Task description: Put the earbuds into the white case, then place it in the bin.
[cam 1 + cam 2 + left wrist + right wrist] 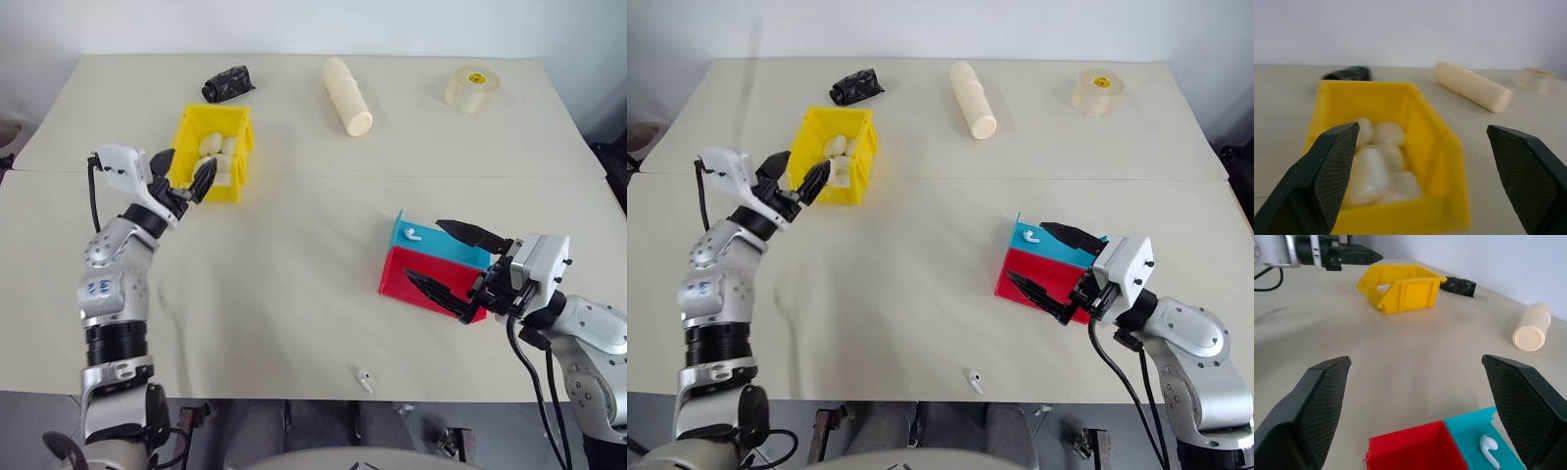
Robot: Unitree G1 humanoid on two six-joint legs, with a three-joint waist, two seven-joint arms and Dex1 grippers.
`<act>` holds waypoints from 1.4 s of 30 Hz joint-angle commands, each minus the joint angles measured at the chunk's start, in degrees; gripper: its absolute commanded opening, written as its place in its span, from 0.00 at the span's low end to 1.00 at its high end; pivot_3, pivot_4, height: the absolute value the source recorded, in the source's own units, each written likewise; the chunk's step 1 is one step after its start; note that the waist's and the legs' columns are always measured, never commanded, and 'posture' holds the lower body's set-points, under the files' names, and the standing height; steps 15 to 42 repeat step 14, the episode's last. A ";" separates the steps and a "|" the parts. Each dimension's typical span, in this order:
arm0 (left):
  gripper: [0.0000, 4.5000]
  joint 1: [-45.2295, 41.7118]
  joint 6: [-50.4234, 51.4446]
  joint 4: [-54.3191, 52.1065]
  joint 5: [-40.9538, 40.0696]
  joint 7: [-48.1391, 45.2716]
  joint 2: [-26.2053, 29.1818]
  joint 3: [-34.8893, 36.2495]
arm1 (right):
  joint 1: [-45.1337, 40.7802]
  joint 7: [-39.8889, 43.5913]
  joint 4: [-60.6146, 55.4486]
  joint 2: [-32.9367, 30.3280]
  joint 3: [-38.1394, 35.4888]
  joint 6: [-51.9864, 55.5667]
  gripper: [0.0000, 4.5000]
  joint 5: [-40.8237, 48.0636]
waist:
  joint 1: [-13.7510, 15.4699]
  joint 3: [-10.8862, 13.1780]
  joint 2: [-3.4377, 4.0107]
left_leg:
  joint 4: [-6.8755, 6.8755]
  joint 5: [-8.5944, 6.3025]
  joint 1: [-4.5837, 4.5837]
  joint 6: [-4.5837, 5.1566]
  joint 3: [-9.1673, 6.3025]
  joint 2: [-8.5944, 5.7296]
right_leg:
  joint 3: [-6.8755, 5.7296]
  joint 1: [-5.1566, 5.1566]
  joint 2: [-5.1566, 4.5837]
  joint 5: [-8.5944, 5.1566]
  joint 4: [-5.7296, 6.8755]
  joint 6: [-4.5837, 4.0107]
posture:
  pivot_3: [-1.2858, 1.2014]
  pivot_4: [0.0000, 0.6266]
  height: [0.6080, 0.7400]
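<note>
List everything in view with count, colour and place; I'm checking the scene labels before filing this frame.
bin: one, yellow, far left of table, holding several white pieces
earbuds: two, white; one in the blue tray, one at the near table edge
blue tray: one, beside red tray, right side
cylinder: one, cream, far centre
tape roll: one, clear, far right
black wad: one, behind bin
left gripper: open, at bin
right gripper: open, over trays
</note>
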 commanded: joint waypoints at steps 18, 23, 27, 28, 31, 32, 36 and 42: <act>0.99 10.09 -16.77 -5.24 6.16 -25.93 12.42 -8.85 | 1.49 11.39 9.00 -7.51 -8.36 -2.97 1.00 1.28 | 0.96 -0.01 0.06 | -0.08 0.02 0.07 0.04 0.03 0.07 | 0.00 0.12 0.01 -0.01 -0.17 -0.01 | 0.52 0.24 1.00; 0.99 10.09 -16.77 -5.24 6.16 -25.93 12.42 -8.85 | 1.49 11.39 9.00 -7.51 -8.36 -2.97 1.00 1.28 | 0.96 -0.01 0.06 | -0.08 0.02 0.07 0.04 0.03 0.07 | 0.00 0.12 0.01 -0.01 -0.17 -0.01 | 0.52 0.24 1.00; 0.99 10.09 -16.77 -5.24 6.16 -25.93 12.42 -8.85 | 1.49 11.39 9.00 -7.51 -8.36 -2.97 1.00 1.28 | 0.96 -0.01 0.06 | -0.08 0.02 0.07 0.04 0.03 0.07 | 0.00 0.12 0.01 -0.01 -0.17 -0.01 | 0.52 0.24 1.00; 0.99 10.09 -16.77 -5.24 6.16 -25.93 12.42 -8.85 | 1.49 11.39 9.00 -7.51 -8.36 -2.97 1.00 1.28 | 0.96 -0.01 0.06 | -0.08 0.02 0.07 0.04 0.03 0.07 | 0.00 0.12 0.01 -0.01 -0.17 -0.01 | 0.52 0.24 1.00; 0.99 10.09 -16.77 -5.24 6.16 -25.93 12.42 -8.85 | 1.49 11.39 9.00 -7.51 -8.36 -2.97 1.00 1.28 | 0.96 -0.01 0.06 | -0.08 0.02 0.07 0.04 0.03 0.07 | 0.00 0.12 0.01 -0.01 -0.17 -0.01 | 0.52 0.24 1.00; 0.99 10.09 -16.77 -5.24 6.16 -25.93 12.42 -8.85 | 1.49 11.39 9.00 -7.51 -8.36 -2.97 1.00 1.28 | 0.96 -0.01 0.06 | -0.08 0.02 0.07 0.04 0.03 0.07 | 0.00 0.12 0.01 -0.01 -0.17 -0.01 | 0.52 0.24 1.00; 0.99 10.09 -16.77 -5.24 6.16 -25.93 12.42 -8.85 | 1.49 11.39 9.00 -7.51 -8.36 -2.97 1.00 1.28 | 0.96 -0.01 0.06 | -0.08 0.02 0.07 0.04 0.03 0.07 | 0.00 0.12 0.01 -0.01 -0.17 -0.01 | 0.52 0.24 1.00; 0.99 10.09 -16.77 -5.24 6.16 -25.93 12.42 -8.85 | 1.49 11.39 9.00 -7.51 -8.36 -2.97 1.00 1.28 | 0.96 -0.01 0.06 | -0.08 0.02 0.07 0.04 0.03 0.07 | 0.00 0.12 0.01 -0.01 -0.17 -0.01 | 0.52 0.24 1.00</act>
